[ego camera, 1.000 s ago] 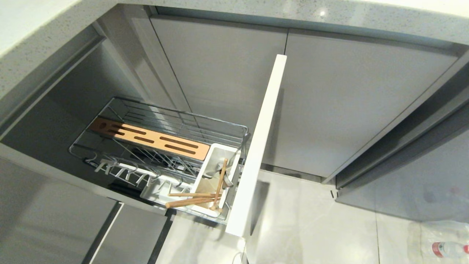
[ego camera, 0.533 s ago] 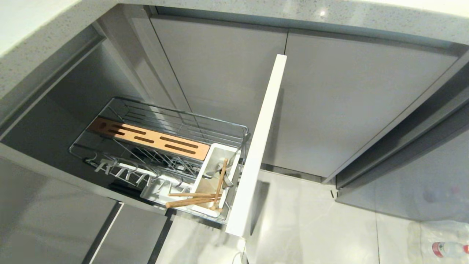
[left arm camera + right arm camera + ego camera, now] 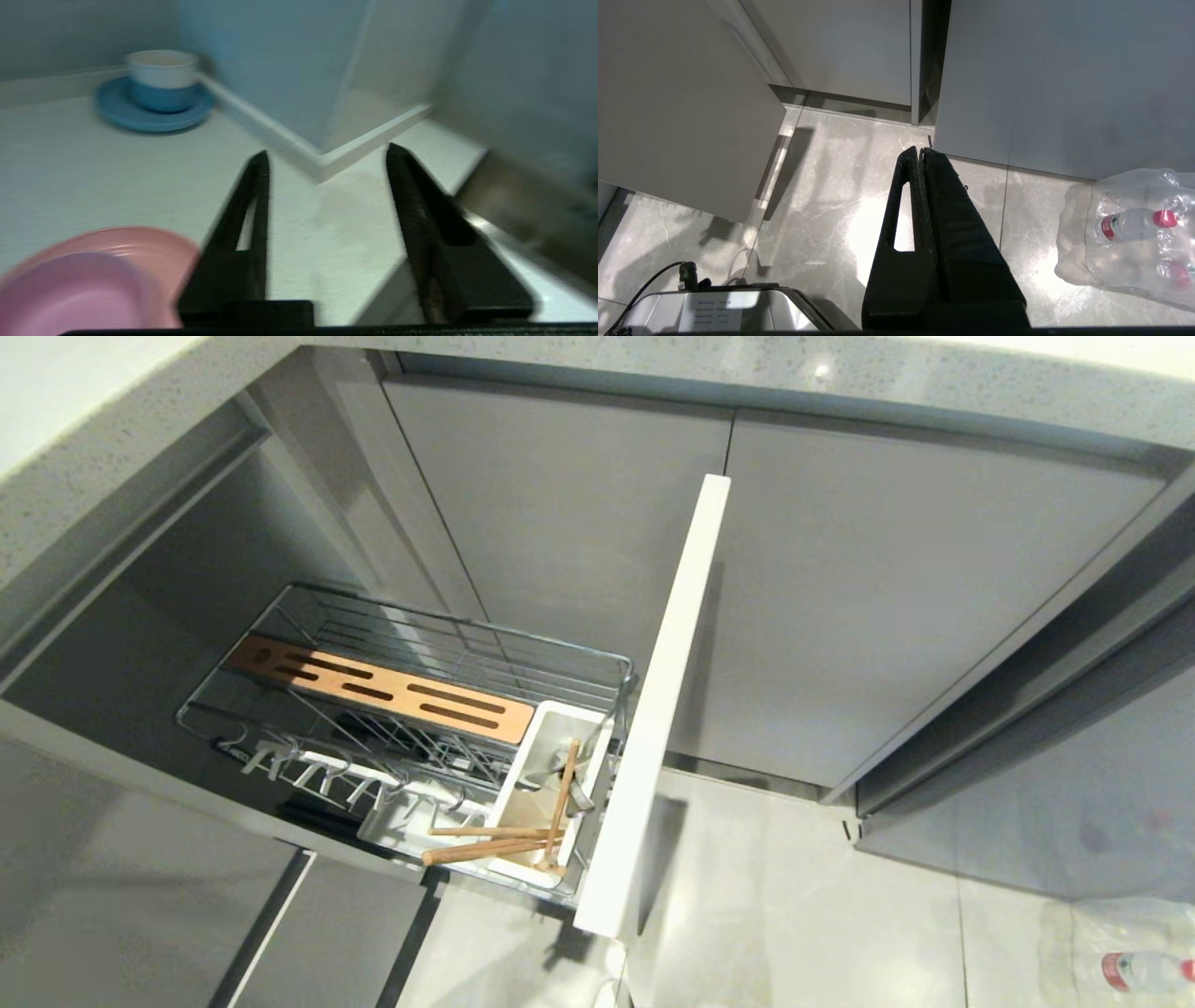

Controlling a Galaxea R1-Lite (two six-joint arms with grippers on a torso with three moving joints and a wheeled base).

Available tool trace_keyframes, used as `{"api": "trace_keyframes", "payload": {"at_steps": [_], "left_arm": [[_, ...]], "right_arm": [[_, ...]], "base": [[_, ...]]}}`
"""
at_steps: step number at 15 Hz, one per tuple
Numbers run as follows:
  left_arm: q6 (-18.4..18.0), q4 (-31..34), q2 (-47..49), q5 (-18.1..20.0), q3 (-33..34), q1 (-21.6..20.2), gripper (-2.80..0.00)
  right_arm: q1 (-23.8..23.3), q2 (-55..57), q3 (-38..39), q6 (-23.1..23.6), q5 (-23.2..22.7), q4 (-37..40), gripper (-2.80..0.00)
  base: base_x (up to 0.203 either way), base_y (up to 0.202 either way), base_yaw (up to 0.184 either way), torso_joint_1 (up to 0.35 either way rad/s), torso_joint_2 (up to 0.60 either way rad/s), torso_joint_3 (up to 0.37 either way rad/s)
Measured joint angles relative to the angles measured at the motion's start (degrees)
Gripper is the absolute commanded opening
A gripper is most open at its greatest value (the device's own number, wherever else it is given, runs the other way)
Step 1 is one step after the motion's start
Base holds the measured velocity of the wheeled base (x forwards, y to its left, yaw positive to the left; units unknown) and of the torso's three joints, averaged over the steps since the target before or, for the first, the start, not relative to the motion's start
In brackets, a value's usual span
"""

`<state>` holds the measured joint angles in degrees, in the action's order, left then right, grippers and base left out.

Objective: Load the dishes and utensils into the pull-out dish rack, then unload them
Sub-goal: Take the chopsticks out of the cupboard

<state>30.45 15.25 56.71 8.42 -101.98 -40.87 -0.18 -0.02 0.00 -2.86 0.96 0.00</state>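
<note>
The pull-out dish rack (image 3: 467, 649) stands drawn out below the counter, a chrome wire basket with a slotted wooden strip (image 3: 392, 695). In its white caddy (image 3: 528, 756) lie the wooden chopsticks (image 3: 485, 847), with a silver utensil (image 3: 579, 782) beside them, seemingly the fork. Neither arm shows in the head view. My left gripper (image 3: 328, 150) hovers open and empty over a white countertop. Beside one of its fingers (image 3: 254, 200) the pink bowl (image 3: 70, 289) sits on the pink plate (image 3: 154, 242). My right gripper (image 3: 921, 149) is shut on nothing, parked above the floor.
A blue plate (image 3: 117, 114) with a blue-and-white bowl (image 3: 161, 74) stands farther back on the counter near a wall corner. The rack's white cabinet front (image 3: 663, 709) juts out over the tiled floor. A wrapped pack of water bottles (image 3: 1134, 228) lies on the floor.
Rack, chopsticks and caddy have stayed where they were. A shadow has grown on the floor below the near end of the cabinet front.
</note>
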Motion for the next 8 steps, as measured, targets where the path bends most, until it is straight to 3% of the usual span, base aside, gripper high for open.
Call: {"api": "trace_keyframes", "payload": {"at_steps": [4,8], "left_arm": [[9.28,-0.71,-1.54,0.61,3.09,8.46,-2.80],[9.91,1.89,-1.41,5.57,4.80,22.57,-2.80]], "right_arm": [[0.00,0.00,0.00,0.00,0.00,0.02,-2.80],[0.00,0.00,0.00,-0.02,0.00,0.00,-2.80]], "base": [[0.000,0.000,0.000,0.000,0.00,0.000],[0.000,0.000,0.000,0.000,0.00,0.000]]}}
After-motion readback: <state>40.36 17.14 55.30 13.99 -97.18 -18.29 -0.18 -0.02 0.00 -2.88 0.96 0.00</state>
